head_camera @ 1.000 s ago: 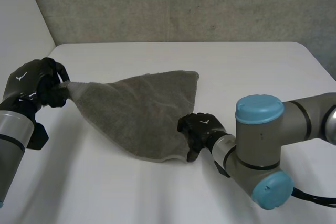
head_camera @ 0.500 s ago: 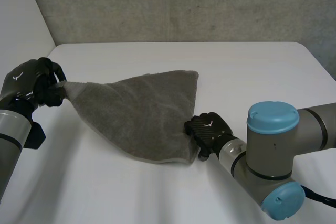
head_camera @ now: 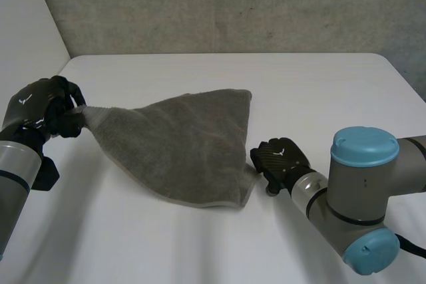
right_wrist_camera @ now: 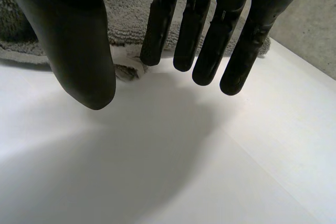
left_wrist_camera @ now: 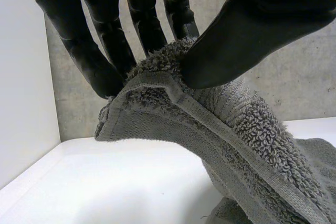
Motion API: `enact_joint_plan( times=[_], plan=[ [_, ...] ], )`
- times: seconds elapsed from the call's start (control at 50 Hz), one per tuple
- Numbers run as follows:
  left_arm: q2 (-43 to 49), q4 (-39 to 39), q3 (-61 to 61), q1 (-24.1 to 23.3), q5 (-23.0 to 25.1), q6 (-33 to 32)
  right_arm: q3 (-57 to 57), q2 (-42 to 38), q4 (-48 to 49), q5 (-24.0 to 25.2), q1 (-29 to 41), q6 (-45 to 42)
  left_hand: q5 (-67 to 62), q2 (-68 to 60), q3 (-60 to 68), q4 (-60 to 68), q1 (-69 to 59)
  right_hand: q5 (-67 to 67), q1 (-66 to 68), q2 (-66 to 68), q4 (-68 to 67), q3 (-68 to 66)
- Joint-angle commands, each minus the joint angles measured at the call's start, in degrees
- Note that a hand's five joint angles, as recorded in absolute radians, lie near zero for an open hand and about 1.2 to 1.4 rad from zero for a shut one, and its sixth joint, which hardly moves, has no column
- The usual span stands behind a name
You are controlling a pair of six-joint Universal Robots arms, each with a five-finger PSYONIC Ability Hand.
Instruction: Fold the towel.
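Note:
A grey towel lies spread on the white table, with its left corner lifted and pulled out to a point. My left hand is shut on that corner: in the left wrist view the thumb pinches the hemmed edge of the towel against the fingers. My right hand is low over the table just right of the towel's near right corner, touching the towel's edge. In the right wrist view its fingers are straight with a bit of the towel's edge between them and the thumb, and the rest of the towel lies just past the fingertips.
A grey wall runs behind the table's far edge and a white wall stands at the left. My right arm's wrist joint sits over the near right of the table. Bare table surrounds the towel.
My right hand has slid right, drawing a bit of the towel's right edge out with it. The left hand has kept its pinch and barely moved.

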State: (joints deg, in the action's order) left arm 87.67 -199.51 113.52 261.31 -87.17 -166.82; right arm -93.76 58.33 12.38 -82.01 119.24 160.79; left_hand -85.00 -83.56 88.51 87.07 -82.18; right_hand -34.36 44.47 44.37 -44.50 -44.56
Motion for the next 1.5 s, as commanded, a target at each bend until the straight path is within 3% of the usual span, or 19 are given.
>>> enact_joint_plan(
  times=[0.02,0.6,1.34,1.42,1.46,1.48,1.5],
  plan=[
    [0.1,0.0,0.0,0.0,0.0,-0.1,-0.2,-0.3,1.4,1.3,0.1,-0.2,15.0,3.6,-8.5,-7.1,2.2,0.3,-0.4,-0.3,0.4,0.5],
    [0.3,-0.8,0.7,-0.1,0.1,-0.1,5.4,-7.0,4.4,1.3,1.0,-3.9,15.0,3.6,-8.5,-7.1,2.2,0.5,-0.6,-0.5,0.6,0.7],
    [0.6,-0.8,0.7,-0.2,0.1,-0.2,7.0,-7.4,4.6,1.5,3.0,-3.1,15.0,3.6,-8.5,-7.1,2.2,0.0,-0.1,0.0,0.1,0.2],
    [0.6,-0.8,0.7,-0.2,0.1,-0.2,7.1,-7.5,4.7,1.5,3.6,-3.1,15.0,3.6,-8.5,-7.1,2.2,-3.5,3.4,3.5,-3.4,-3.4],
    [0.6,-0.8,0.7,-0.2,0.0,-0.2,7.2,-7.5,4.7,1.5,3.6,-3.1,15.0,3.6,-8.5,-7.1,2.2,-10.0,9.9,10.0,-9.8,-9.8],
    [0.6,-0.8,0.7,-0.2,0.0,-0.2,7.4,-7.5,4.8,1.4,3.6,-2.9,15.0,3.6,-8.5,-7.1,2.2,-21.1,21.0,21.1,-21.0,-20.9],
    [0.6,-0.8,0.7,-0.2,0.1,-0.2,7.4,-7.5,4.8,1.4,3.6,-2.9,15.0,3.6,-8.5,-7.1,2.2,-21.2,21.1,21.2,-21.1,-21.0]
  ],
)
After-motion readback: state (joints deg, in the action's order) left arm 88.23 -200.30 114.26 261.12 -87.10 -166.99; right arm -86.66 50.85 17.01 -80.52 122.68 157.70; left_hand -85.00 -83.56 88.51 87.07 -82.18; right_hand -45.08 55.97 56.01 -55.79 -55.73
